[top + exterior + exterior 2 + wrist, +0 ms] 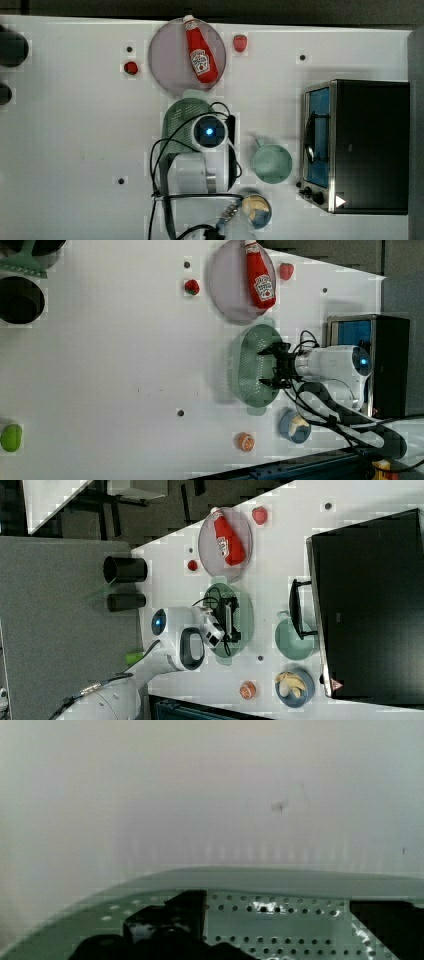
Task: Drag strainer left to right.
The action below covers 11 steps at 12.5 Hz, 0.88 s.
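Hovering inside the strainer (250, 365), gripper (268, 366) w/ jaws spread wide, gripping nothing, fingers down in the basin, probably to push a wall. Strainer sits mid-table btwn plate (225, 285) & bowl (295, 426).

On the table (75, 125), the strainer (182, 117) lies just below the plate (170, 60) in the top view, and the ketchup bottle (200, 50) lies on that plate. The gripper (270, 366) hangs over the strainer's basin. At the top view's right of the strainer stands the mug (271, 163), with the toaster oven (357, 145) farther right and a bowl (256, 210) below the mug
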Available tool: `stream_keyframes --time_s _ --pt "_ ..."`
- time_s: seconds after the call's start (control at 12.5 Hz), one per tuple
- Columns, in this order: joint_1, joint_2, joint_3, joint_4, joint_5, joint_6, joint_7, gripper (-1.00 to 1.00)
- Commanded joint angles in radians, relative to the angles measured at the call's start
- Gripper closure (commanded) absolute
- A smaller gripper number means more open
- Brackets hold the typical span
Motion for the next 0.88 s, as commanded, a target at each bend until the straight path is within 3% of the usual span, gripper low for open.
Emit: stream_keyframes --time_s 0.08,0.64,0.88 --pt "-0.021 -0.038 -0.037 -0.002 0.008 -0.001 -0.108 -1.0" --pt "-0.023 -0.039 -0.167 -0.003 0.008 0.001 -0.225 -1.0" --pt "-0.021 -0.051 -0.162 0.001 0.008 -0.005 -0.275 -1.0"
